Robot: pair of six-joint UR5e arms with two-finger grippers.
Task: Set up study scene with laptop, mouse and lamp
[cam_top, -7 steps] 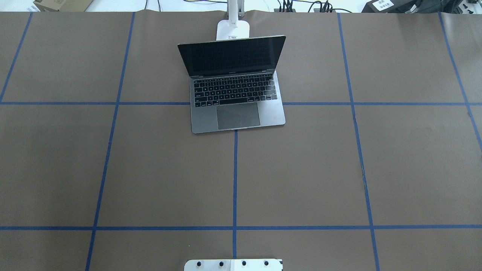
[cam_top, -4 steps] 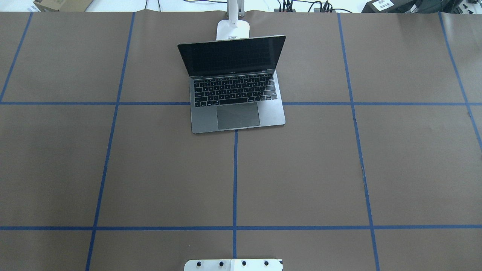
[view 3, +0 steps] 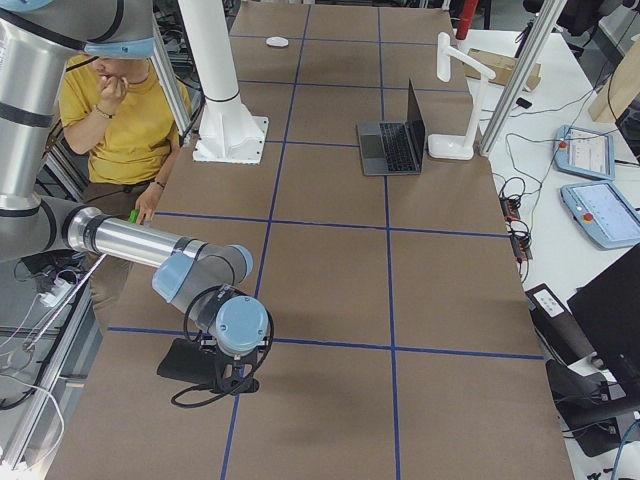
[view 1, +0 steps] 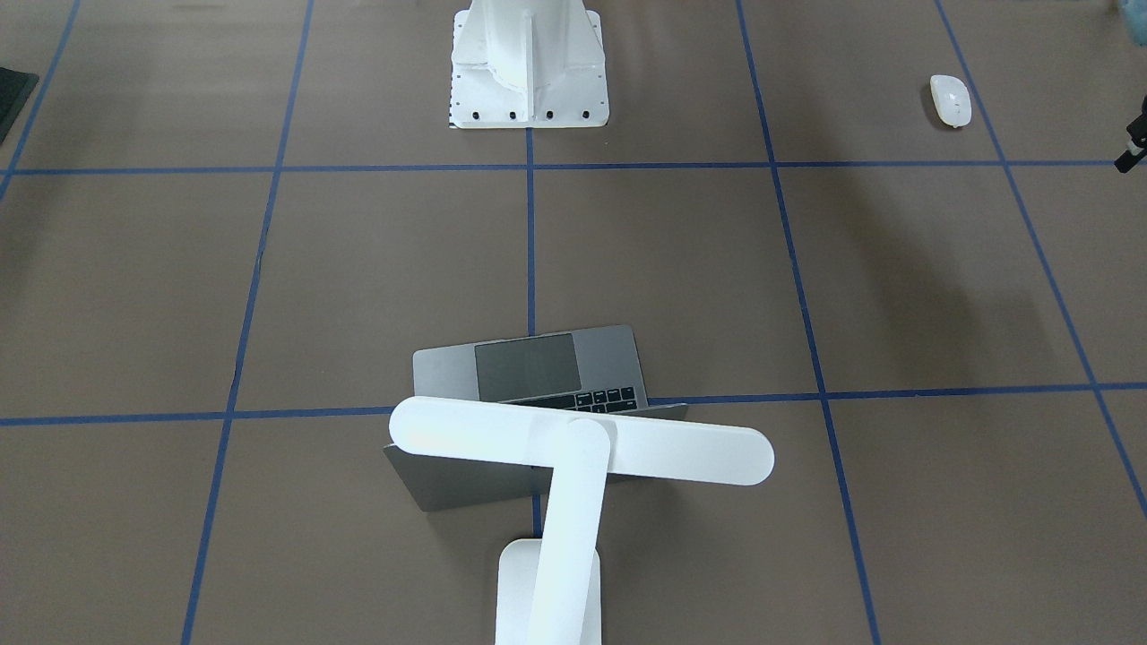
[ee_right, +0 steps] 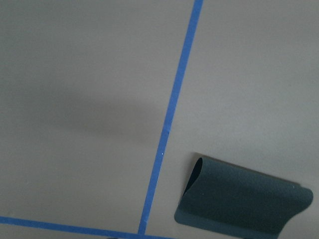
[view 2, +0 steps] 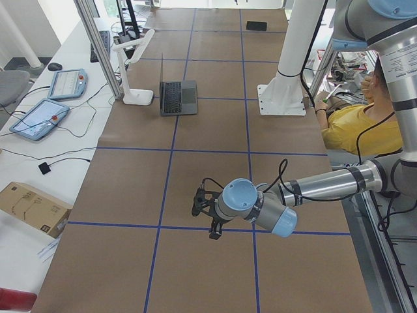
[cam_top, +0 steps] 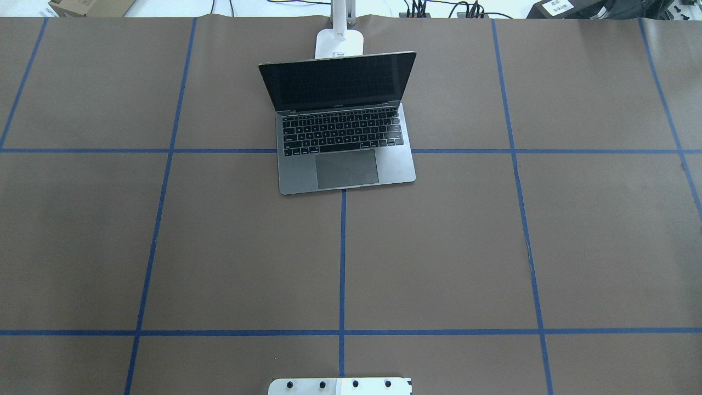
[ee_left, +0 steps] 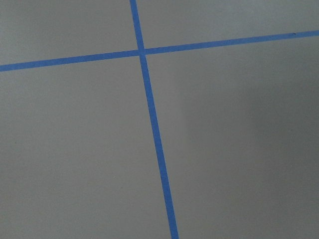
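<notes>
Laptop (cam_top: 345, 126) stands open on the surface (cam_top: 439, 247), far side from the robot, with the lamp (view 1: 582, 448) just behind its lid. The mouse (view 1: 951, 99) lies well apart, toward the robot's left. The left gripper (view 2: 205, 218) is wide open but you cannot tell how far the right gripper (view 3: 232, 380) is open. The right one hangs above a black mat (ee_right: 244, 201).

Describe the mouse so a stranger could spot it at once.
Start at the white pedestal on the brown table. In the same grid row, toward the robot's left, the mouse lies alone beside a tape line. It's the only small white oval, far from the lamp and laptop.
</notes>
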